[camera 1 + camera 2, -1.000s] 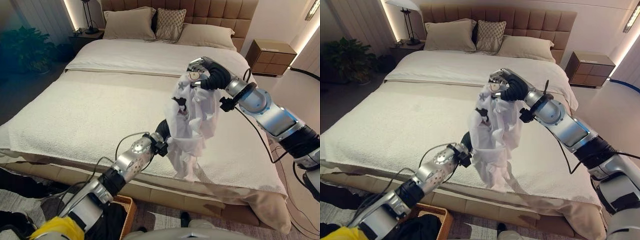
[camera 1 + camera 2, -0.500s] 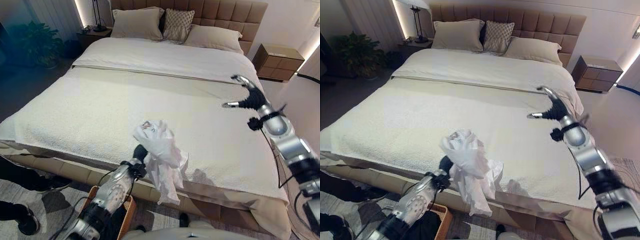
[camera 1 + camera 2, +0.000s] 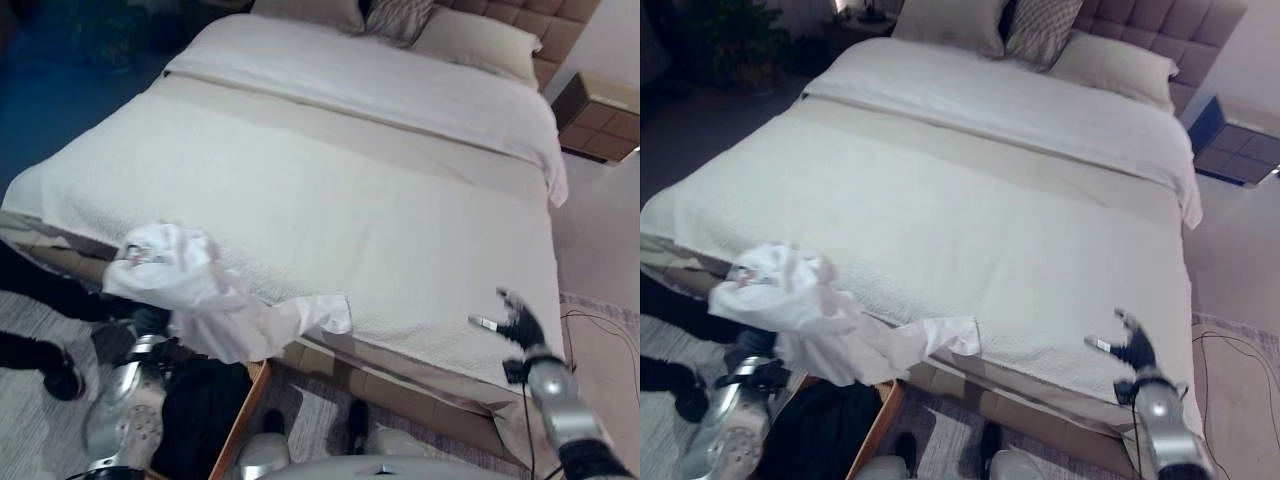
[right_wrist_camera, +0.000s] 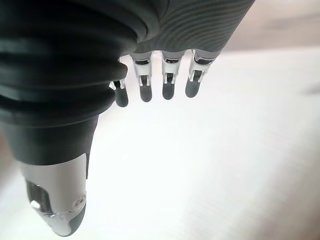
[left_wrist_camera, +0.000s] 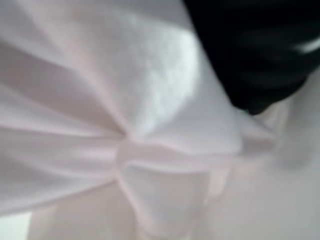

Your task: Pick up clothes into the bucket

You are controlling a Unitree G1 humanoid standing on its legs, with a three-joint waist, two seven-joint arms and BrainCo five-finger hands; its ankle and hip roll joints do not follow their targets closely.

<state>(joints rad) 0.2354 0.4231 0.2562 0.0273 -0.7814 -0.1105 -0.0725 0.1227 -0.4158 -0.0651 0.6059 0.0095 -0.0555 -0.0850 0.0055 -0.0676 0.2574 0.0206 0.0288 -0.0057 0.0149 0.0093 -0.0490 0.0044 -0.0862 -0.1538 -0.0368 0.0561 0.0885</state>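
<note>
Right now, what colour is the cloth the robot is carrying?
White. The cloth shows best in the right eye view, bunched over the left arm.

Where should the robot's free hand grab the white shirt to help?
Best the loose tail of the white shirt, trailing over the bed edge. Come from the robot's right side with the open right hand; that end hangs free, while the left hand's bunch is covered.
</note>
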